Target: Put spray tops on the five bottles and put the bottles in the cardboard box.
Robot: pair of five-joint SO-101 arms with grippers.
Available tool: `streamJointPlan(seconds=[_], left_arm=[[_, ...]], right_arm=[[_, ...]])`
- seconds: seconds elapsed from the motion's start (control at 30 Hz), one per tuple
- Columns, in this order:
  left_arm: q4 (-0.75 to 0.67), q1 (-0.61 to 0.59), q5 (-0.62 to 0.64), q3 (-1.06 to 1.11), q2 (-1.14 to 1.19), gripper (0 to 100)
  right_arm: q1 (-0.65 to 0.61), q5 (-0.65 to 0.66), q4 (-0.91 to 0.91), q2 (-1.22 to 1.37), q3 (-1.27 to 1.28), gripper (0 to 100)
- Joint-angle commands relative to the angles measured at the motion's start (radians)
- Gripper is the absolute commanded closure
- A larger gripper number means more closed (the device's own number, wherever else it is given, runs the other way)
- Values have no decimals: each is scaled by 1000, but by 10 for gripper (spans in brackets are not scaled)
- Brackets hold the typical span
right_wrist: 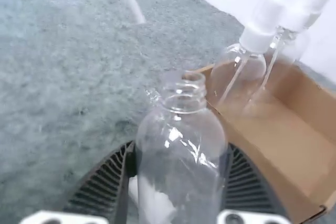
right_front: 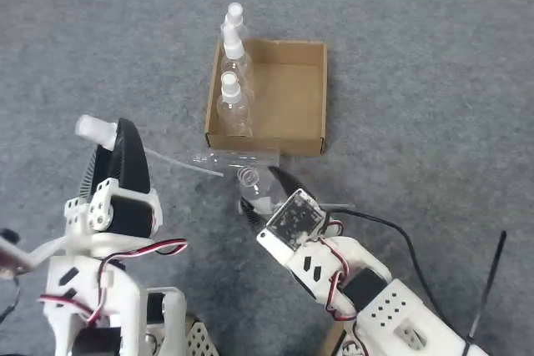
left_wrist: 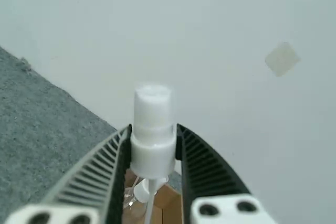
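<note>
Three capped bottles (right_front: 234, 97) stand in the box (right_front: 292, 97). The left gripper (left_wrist: 152, 129) clamps a spray top (left_wrist: 153, 106), and the right gripper (right_wrist: 179, 150) holds an uncapped bottle (right_wrist: 181, 129).

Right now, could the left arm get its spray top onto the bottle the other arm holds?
Probably yes: the bottle is uncapped, and nothing stands between it and the spray top in the left gripper.

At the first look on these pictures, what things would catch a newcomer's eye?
The left gripper is shut on a white spray top, and its thin tube points toward the open clear bottle clamped in the right gripper, just in front of the cardboard box. Three capped bottles stand in a row along one side wall inside the box.
</note>
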Motion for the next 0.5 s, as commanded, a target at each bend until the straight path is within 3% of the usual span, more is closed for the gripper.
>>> streamJointPlan(seconds=[0.0, 0.2, 0.33, 0.47], left_arm=[[-34, 0, 8, 1, -17, 990], [-35, 0, 5, 8, -17, 990], [-31, 0, 5, 10, -17, 990], [-37, 58, -14, 30, -17, 990]], right_arm=[[-7, 71, -25, -25, 2, 865], [-7, 81, -25, -25, 3, 865], [-7, 161, -27, -25, 3, 865], [-7, 184, -27, -25, 3, 865]])
